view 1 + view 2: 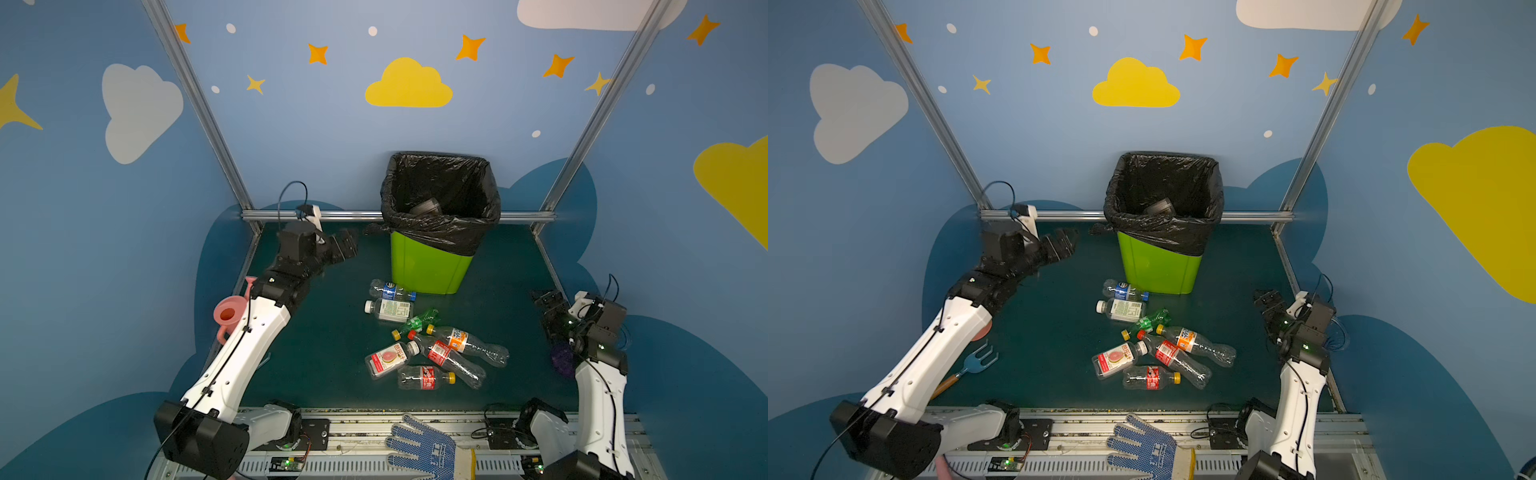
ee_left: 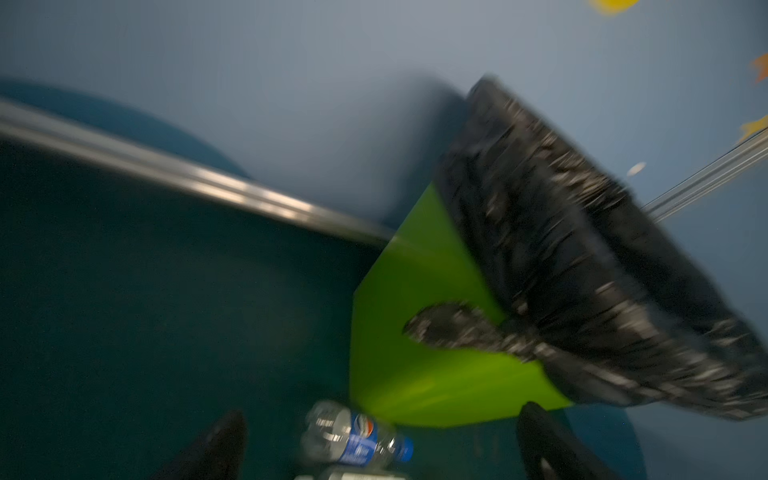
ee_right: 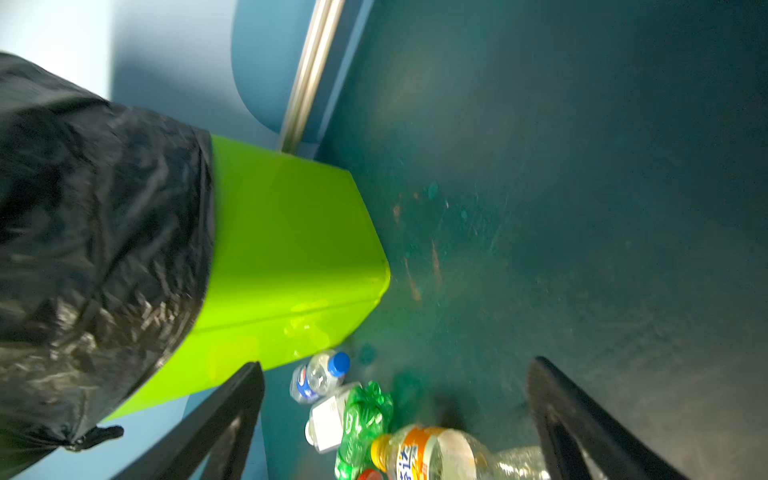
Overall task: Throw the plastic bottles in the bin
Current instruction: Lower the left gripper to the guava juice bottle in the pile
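1. In both top views the bin (image 1: 428, 268) stands upright at the back middle of the table (image 1: 324, 332), a black bag (image 1: 442, 235) folded over its rim; a dark object (image 1: 426, 206) inside is too dim to identify. Seven bottles lie on their sides before it, clustered: a blue-label bottle (image 1: 390, 289) just beside the bin's foot, then a white-label bottle (image 1: 388, 309), a green bottle (image 1: 419, 320), an orange-label bottle (image 1: 461, 340), a long red-label bottle (image 1: 444, 357), a pink-label bottle (image 1: 387, 360) and a yellow-capped bottle (image 1: 424, 377) nearest the front. The left gripper (image 1: 347, 244) hangs in the air left of the bin, blurred, carrying nothing. The right gripper (image 1: 547, 300) hovers at the right edge, well apart from the bottles, also empty. A pink watering can (image 1: 227, 312) shows partly behind the left arm (image 1: 249, 345); in a top view a garden fork (image 1: 976, 361) lies near it; a glove (image 1: 424, 451) lies on the front rail (image 1: 357, 428).
2. Left wrist view, blurred: the left gripper's two dark fingers (image 2: 224, 444) stand wide apart with nothing between them. Beyond them are the bin's green wall (image 2: 415, 291) and the blue-label bottle (image 2: 361, 440) on the table.
3. Right wrist view: the right gripper's fingers (image 3: 232, 407) are spread wide, holding nothing. Beyond them lie the blue-label, white-label, green and orange-label bottles beside the bin (image 3: 291, 232).
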